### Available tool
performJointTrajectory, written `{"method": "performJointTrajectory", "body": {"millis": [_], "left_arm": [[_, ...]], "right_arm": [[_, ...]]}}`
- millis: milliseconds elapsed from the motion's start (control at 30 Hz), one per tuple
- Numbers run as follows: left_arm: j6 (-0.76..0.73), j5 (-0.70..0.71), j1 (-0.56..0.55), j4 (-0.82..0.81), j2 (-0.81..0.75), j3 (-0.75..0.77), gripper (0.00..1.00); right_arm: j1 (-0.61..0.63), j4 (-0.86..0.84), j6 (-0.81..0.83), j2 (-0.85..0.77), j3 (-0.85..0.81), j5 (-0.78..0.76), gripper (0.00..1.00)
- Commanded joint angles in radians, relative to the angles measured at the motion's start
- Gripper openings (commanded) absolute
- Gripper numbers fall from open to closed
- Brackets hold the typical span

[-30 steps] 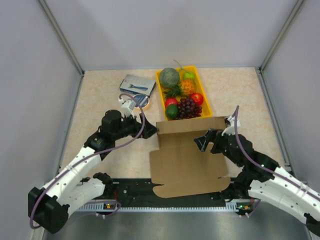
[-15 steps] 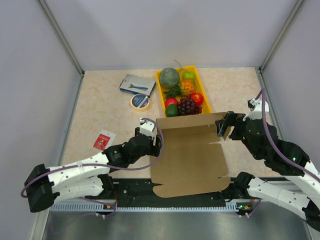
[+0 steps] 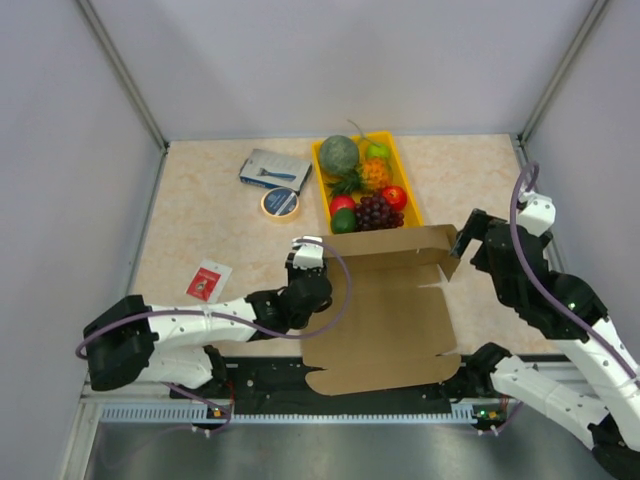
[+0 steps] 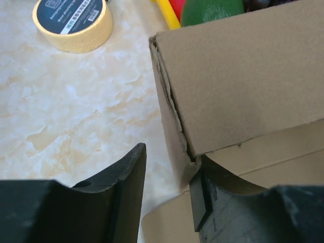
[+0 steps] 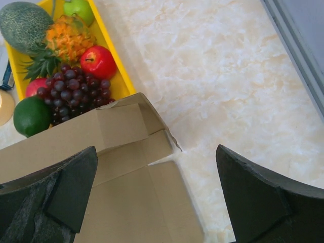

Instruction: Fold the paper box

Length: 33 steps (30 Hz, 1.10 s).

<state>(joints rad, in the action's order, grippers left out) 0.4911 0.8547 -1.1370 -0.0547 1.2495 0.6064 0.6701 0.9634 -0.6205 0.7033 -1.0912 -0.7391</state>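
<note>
Right now we see the box at the near middle of the table. It lies mostly flat, and its near flap reaches over the dark strip where the arms are bolted. Its far flap stands up as a wall along the far side, just in front of the fruit tray.

The left gripper sits low at the box's far-left corner. In the left wrist view its jaws straddle the short side flap there. One finger is outside the box, with bare table showing between it and the cardboard. The other finger is inside, close against the flap. We think that inner finger touches the cardboard, though its dark edge makes this hard to be sure of. The jaws are partly apart and have not pinched the flap.

The right gripper hangs above the box's far-right corner, its jaws spread wide with nothing between them. From its wrist view we look down on the corner tab, bent upward, with the fruit tray beyond.

A tape roll lies on the table beyond the left corner, apart from the box. Farther back a blue-grey packet sits beside the fruit tray. A red packet lies just beyond the left arm.
</note>
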Motion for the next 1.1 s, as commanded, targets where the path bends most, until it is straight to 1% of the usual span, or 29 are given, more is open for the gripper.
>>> {"method": "performJointTrajectory", "body": {"millis": [0, 67, 100, 133, 200, 233, 300, 333, 367, 400, 467, 567, 633, 700, 733, 867, 900, 1000, 1067], "left_arm": [[-0.011, 0.095, -0.013, -0.180, 0.045, 0.007, 0.41], [-0.020, 0.109, -0.015, -0.194, 0.080, 0.015, 0.37], [-0.023, 0.113, -0.017, -0.206, 0.090, 0.016, 0.36], [-0.031, 0.124, -0.015, -0.211, 0.102, 0.019, 0.34], [-0.036, 0.150, -0.015, -0.226, 0.126, 0.013, 0.33], [-0.046, 0.158, -0.015, -0.243, 0.131, 0.007, 0.30], [-0.063, 0.173, -0.017, -0.258, 0.134, -0.002, 0.23], [-0.074, 0.176, -0.015, -0.279, 0.133, -0.011, 0.20], [-0.085, 0.179, -0.017, -0.289, 0.125, -0.017, 0.12], [-0.098, 0.194, -0.015, -0.292, 0.120, -0.020, 0.07], [-0.115, 0.202, -0.012, -0.290, 0.096, -0.028, 0.00], [-0.149, 0.198, -0.010, -0.292, 0.047, -0.045, 0.00], [-0.155, 0.217, -0.009, -0.269, 0.021, -0.045, 0.00], [-0.119, 0.242, -0.001, -0.189, -0.010, -0.031, 0.00], [-0.106, 0.248, 0.005, -0.163, -0.021, -0.031, 0.00], [-0.095, 0.234, 0.022, -0.174, -0.091, -0.082, 0.00], [-0.086, 0.233, 0.028, -0.168, -0.099, -0.089, 0.00], [-0.077, 0.234, 0.031, -0.157, -0.133, -0.094, 0.00], [-0.077, 0.227, 0.029, -0.160, -0.159, -0.105, 0.00]], "right_arm": [[-0.072, -0.077, 0.053, -0.002, 0.024, 0.093, 0.99], [-0.110, -0.112, 0.093, -0.019, 0.039, 0.206, 0.99], [-0.115, -0.147, 0.108, -0.022, 0.043, 0.246, 0.99], [-0.113, -0.156, 0.131, -0.019, 0.036, 0.321, 0.99], [-0.115, -0.128, 0.200, 0.037, 0.007, 0.394, 0.99], [-0.113, -0.097, 0.211, 0.067, -0.030, 0.464, 0.99], [-0.115, -0.004, 0.196, 0.157, -0.073, 0.498, 0.99], [-0.113, 0.014, 0.182, 0.176, -0.102, 0.510, 0.99], [-0.115, 0.027, 0.168, 0.195, -0.119, 0.521, 0.99], [-0.115, 0.047, 0.157, 0.221, -0.140, 0.523, 0.99], [-0.113, 0.074, 0.143, 0.245, -0.203, 0.541, 0.99], [-0.115, 0.089, 0.142, 0.303, -0.294, 0.645, 0.96], [-0.115, 0.138, 0.133, 0.366, -0.360, 0.707, 0.91], [-0.115, 0.149, 0.113, 0.378, -0.374, 0.736, 0.86], [-0.113, 0.149, 0.101, 0.377, -0.360, 0.788, 0.86], [-0.115, 0.103, 0.070, 0.375, -0.294, 0.817, 0.79], [-0.115, 0.094, 0.068, 0.381, -0.285, 0.843, 0.73], [-0.118, 0.037, 0.050, 0.394, -0.253, 0.837, 0.73], [-0.151, 0.003, 0.035, 0.397, -0.222, 0.863, 0.73]]}}
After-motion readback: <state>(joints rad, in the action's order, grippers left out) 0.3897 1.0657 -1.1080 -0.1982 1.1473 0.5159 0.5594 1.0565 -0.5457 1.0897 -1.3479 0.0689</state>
